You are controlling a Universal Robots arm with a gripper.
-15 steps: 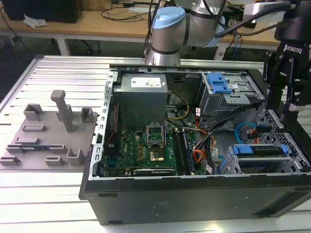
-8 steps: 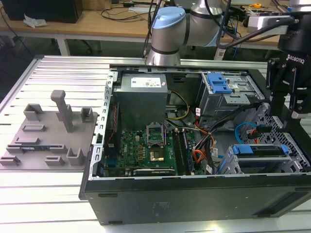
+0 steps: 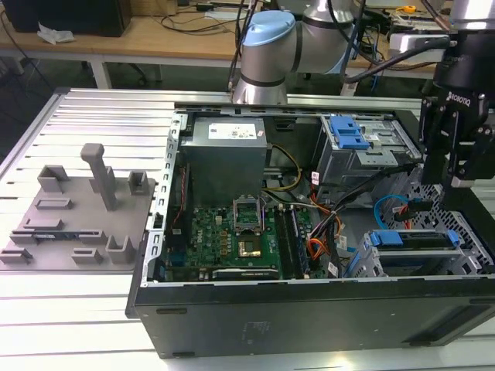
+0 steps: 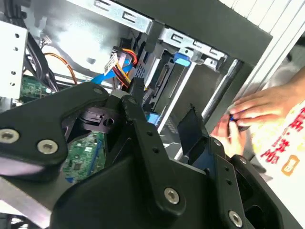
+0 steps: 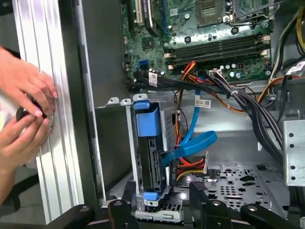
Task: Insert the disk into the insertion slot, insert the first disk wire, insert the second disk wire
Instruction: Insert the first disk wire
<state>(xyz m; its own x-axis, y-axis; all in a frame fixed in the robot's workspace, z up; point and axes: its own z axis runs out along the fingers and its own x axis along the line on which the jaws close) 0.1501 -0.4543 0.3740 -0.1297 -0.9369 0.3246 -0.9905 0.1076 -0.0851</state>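
disk [image 5: 152,162] mostly hidden, hands [image 5: 26,90] cut off

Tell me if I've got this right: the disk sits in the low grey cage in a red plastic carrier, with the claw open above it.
Not quite: the carrier is blue, not red, as the first wrist view shows. The disk sits in the low grey cage, the claw open above it.

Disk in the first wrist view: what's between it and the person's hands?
In the first wrist view, the insertion slot's grey side, the dark case wall and a strip of ribbed table lie between the disk and the hands.
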